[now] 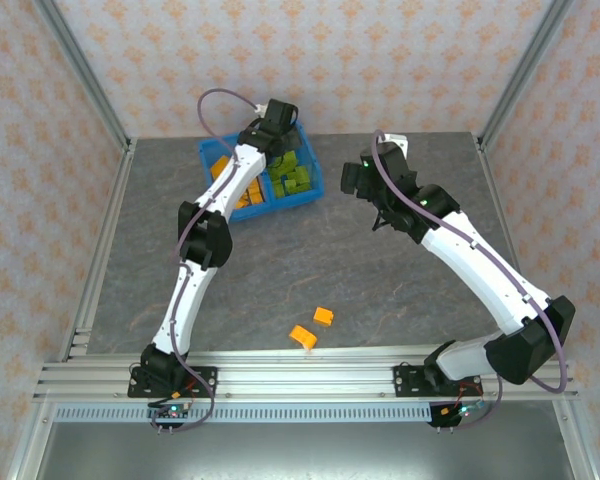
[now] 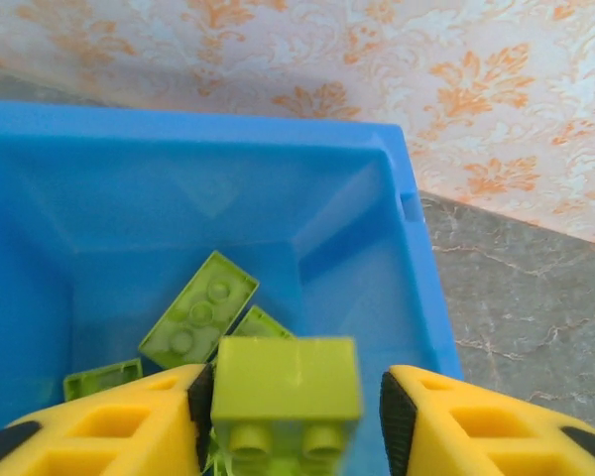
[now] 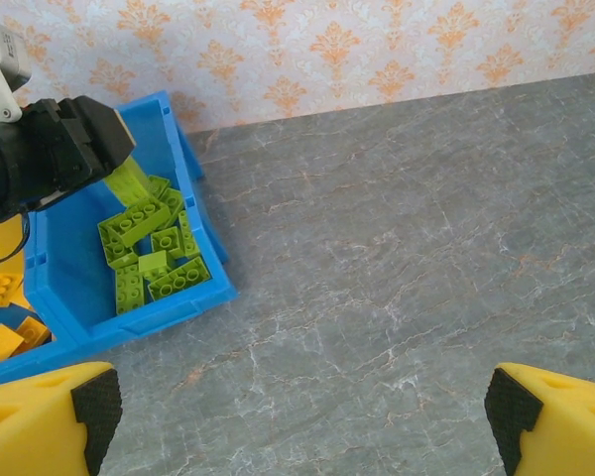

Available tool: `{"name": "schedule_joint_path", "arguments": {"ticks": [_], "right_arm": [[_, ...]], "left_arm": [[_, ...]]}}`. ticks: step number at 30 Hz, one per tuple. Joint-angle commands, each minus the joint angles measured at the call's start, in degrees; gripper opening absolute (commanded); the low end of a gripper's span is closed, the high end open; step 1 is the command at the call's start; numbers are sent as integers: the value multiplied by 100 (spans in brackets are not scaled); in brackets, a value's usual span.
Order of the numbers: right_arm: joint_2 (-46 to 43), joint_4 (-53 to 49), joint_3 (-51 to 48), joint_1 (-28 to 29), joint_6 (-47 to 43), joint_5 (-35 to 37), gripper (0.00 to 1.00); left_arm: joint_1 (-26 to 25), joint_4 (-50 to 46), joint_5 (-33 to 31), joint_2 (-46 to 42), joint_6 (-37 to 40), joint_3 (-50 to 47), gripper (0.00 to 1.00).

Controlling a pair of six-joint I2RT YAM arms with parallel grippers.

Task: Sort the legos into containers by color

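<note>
The blue bin stands at the back of the table, with orange legos in its left container and green legos in its right one. My left gripper hangs over the green container. Its jaws stand open, and a blurred green brick between them lies against the left pad, clear of the right one. Flat green bricks lie below. Two orange bricks sit on the table near the front. My right gripper is open over bare table, right of the bin.
An aluminium rail runs along the front edge by the arm bases. A frame post borders the table on the left, and wallpapered walls close the back and sides. Grey tabletop spreads to the right of the bin.
</note>
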Motion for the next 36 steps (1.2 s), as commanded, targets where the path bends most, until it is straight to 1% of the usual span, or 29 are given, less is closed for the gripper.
{"name": "schedule_joint_path", "arguments": {"ticks": [1,4,7,10,12,15,16,17,20,23,28,32,36], "right_arm": [[1,-94,52,-9,141,20,96],[-5,-172,42,-20,146,-22,96],[-8,-341,-76,-16,32,-221,96],[-6,-509,-332,-15,-213,-682,96],[-13,-580,-534,-10,-402,-1236,96],[-75,-569,-921,46,-810,-2402,96],[-96,-554,-1076,116,-953,-2710,96],[-109,-551,-1213,217,-1089,-2871,96],[-53,-552,-1582,595,-1410,-3162,96],[155,-532,-1880,848,-1643,-3389,96],[515,-549,-2139,1140,-2109,-3664,93],[829,-599,-2206,1327,-2249,-3755,90],[1094,-603,-2271,1410,-2305,-3872,87]], "left_arm": [[46,258,402,23,-373,330,59],[43,192,361,-147,-485,325,66],[37,131,554,-492,-623,325,70],[26,47,701,-1042,-599,174,74],[18,42,779,-1562,-430,-137,75],[0,34,828,-2462,56,-927,79],[0,0,839,-2775,220,-1259,79],[0,-25,874,-3088,537,-1591,80],[0,40,1125,-3997,1204,-2676,83],[-7,118,1343,-4824,1666,-3827,89],[-35,-16,1335,-5910,2193,-5335,97],[-35,-77,1129,-6577,2293,-6265,100],[-33,5,1019,-6994,2191,-6840,100]]}}
